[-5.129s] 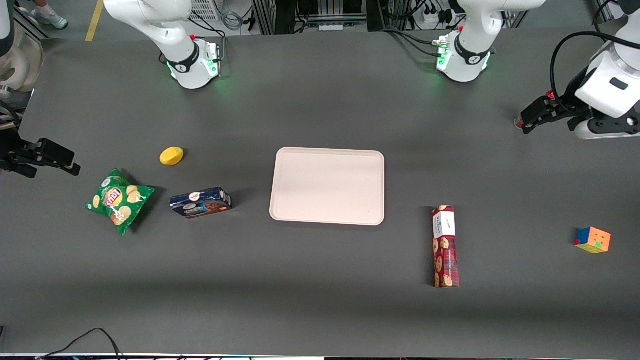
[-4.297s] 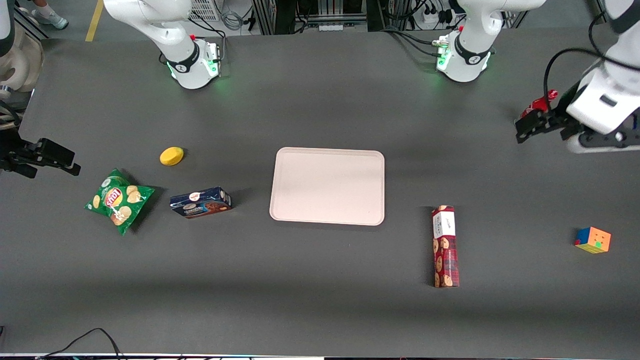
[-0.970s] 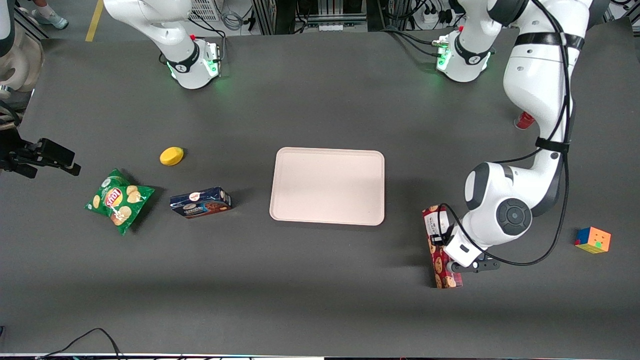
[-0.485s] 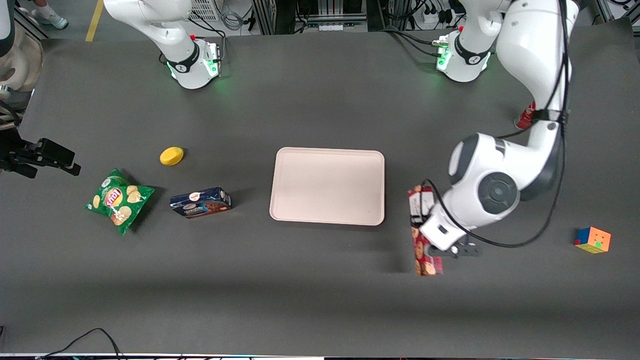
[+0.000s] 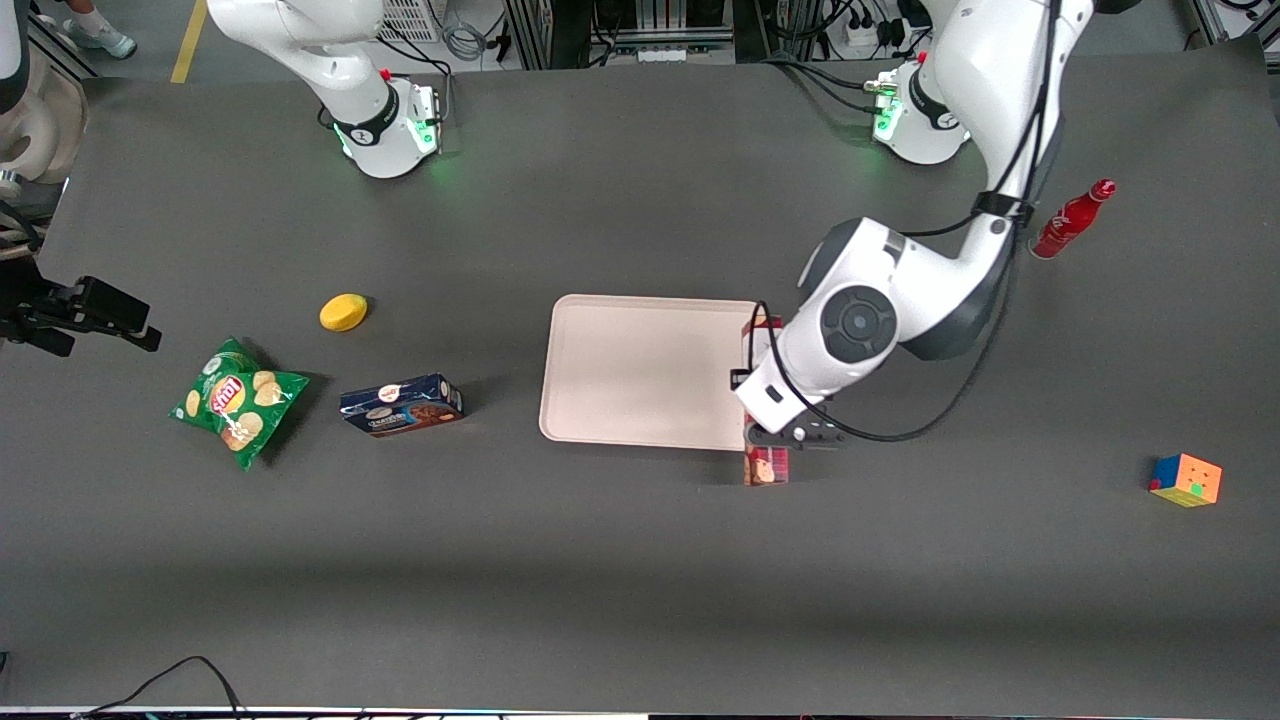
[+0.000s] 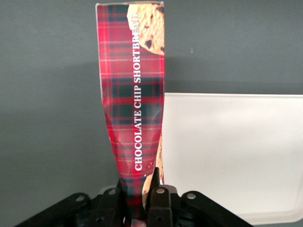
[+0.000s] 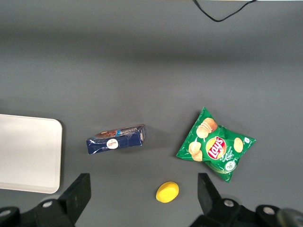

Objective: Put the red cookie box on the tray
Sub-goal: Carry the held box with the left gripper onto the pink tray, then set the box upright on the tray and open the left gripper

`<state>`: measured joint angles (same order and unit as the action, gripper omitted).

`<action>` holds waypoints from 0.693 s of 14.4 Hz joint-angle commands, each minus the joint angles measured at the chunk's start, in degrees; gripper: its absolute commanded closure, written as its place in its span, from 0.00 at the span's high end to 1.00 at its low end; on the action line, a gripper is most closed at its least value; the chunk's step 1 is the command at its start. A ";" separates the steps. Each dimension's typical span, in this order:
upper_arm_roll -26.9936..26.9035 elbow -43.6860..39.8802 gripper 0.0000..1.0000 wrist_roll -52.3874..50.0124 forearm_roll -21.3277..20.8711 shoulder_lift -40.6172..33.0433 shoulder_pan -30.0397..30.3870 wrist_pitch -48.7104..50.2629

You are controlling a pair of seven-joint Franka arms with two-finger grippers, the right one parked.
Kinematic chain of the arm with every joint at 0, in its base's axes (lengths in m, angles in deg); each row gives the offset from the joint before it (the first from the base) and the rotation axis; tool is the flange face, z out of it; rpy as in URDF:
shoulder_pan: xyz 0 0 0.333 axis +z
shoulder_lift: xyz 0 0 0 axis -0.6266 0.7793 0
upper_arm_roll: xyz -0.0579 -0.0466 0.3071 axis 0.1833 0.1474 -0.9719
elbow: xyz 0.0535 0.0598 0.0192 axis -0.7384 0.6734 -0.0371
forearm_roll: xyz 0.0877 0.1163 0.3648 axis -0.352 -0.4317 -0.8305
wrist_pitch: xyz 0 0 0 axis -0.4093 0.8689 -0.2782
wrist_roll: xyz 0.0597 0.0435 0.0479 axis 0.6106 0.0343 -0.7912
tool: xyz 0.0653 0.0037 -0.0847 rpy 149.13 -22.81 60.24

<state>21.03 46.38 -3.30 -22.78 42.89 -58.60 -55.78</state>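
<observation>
Red box [image 6: 132, 104] is pinched tight in the gripper [image 6: 139, 198], up off the table. It hangs along the tray [image 5: 640, 370] edge at the tray's 3 o'clock side in the front view, partly over the rim.

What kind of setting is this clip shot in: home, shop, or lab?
Most likely a robotics lab. Arm bases bolt onto a dark matted table, with cables and power strips along its edge. The gripper holds the red cookie box over the tray edge, amid assorted test props.
</observation>
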 commanded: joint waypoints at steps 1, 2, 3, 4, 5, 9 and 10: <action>1.06 15.70 0.18 -1.33 -0.29 -5.99 -0.33 -13.70; 1.94 17.03 0.18 -2.11 -0.37 -5.99 -0.41 -14.86; 2.73 17.91 0.18 -3.60 -0.72 -5.99 -0.42 -15.83; 3.00 18.70 0.18 -5.09 -1.68 -5.99 -0.85 -16.45; 3.09 19.49 0.17 -5.98 -2.65 -6.08 -1.12 -16.80; 3.44 21.34 0.17 -6.51 -3.10 -6.70 -1.21 -16.89; 3.44 21.70 0.17 -6.60 -3.10 -6.78 -1.21 -17.41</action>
<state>24.81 64.75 -8.06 -25.02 39.31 -59.41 -72.01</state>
